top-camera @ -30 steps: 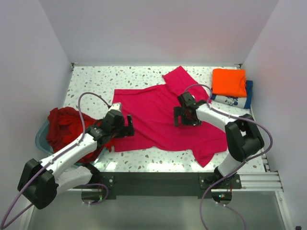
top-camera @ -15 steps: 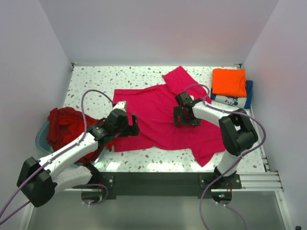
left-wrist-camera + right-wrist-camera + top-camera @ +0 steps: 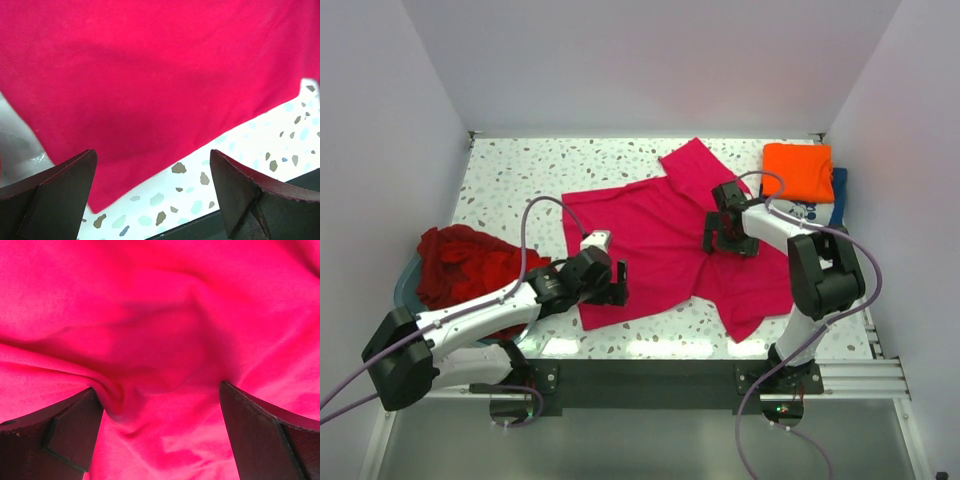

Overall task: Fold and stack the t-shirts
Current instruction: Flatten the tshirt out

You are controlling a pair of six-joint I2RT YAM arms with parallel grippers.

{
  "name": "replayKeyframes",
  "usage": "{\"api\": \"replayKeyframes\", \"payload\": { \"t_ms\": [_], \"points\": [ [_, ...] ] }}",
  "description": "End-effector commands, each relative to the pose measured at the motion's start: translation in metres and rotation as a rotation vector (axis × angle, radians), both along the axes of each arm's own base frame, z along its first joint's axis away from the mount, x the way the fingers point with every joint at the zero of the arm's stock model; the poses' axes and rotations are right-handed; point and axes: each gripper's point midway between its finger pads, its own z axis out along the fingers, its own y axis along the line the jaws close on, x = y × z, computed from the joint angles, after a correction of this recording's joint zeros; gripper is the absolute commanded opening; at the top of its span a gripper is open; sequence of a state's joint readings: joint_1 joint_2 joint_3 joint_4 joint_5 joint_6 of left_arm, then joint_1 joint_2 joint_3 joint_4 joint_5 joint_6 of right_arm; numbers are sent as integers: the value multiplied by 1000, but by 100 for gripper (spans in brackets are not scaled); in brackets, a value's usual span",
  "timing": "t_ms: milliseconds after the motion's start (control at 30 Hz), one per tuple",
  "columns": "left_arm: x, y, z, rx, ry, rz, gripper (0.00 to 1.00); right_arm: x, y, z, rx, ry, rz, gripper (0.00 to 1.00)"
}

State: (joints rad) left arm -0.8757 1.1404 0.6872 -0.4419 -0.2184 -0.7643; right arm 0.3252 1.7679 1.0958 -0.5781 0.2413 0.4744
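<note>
The magenta-pink t-shirt [image 3: 655, 235] lies spread across the middle of the table, one sleeve pointing to the back. My left gripper [image 3: 612, 288] is open over the shirt's near-left hem; in the left wrist view [image 3: 155, 200] the hem corner [image 3: 100, 200] and bare table lie between its jaws. My right gripper [image 3: 725, 233] is open and low on the shirt's right side; its wrist view [image 3: 160, 435] shows wrinkled magenta cloth [image 3: 150, 340] between the jaws. A folded orange t-shirt [image 3: 798, 170] lies on a navy blue one [image 3: 823, 209] at the back right. Dark red t-shirts [image 3: 465, 270] are heaped at the left.
The dark red heap sits in a pale blue tub [image 3: 404, 285] at the table's left edge. White walls close in the back and both sides. Speckled tabletop [image 3: 520, 170] shows at the back left, and a dark rail [image 3: 650, 375] runs along the near edge.
My left gripper has moved right and nearer along the shirt's near hem. My right gripper has moved right and back, and the magenta shirt has shifted and bunched with it.
</note>
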Motion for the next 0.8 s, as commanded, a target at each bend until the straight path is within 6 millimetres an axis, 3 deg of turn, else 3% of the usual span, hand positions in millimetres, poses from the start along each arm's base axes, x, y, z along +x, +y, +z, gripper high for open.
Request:
{"api": "replayKeyframes", "payload": {
  "t_ms": [0, 200, 400, 767],
  "points": [
    [1, 5, -9, 8, -2, 73, 100, -5, -23, -7, -71, 48, -14, 98],
    [-14, 23, -30, 47, 61, 131, 96, 1, -16, 0, -39, 30, -1, 98],
    [-35, 22, -38, -11, 109, 158, 89, 6, -11, 3, -10, 15, 6, 97],
    [-60, 34, -59, 73, 162, 189, 83, 7, -1, 3, 37, 6, 13, 96]
  ]
}}
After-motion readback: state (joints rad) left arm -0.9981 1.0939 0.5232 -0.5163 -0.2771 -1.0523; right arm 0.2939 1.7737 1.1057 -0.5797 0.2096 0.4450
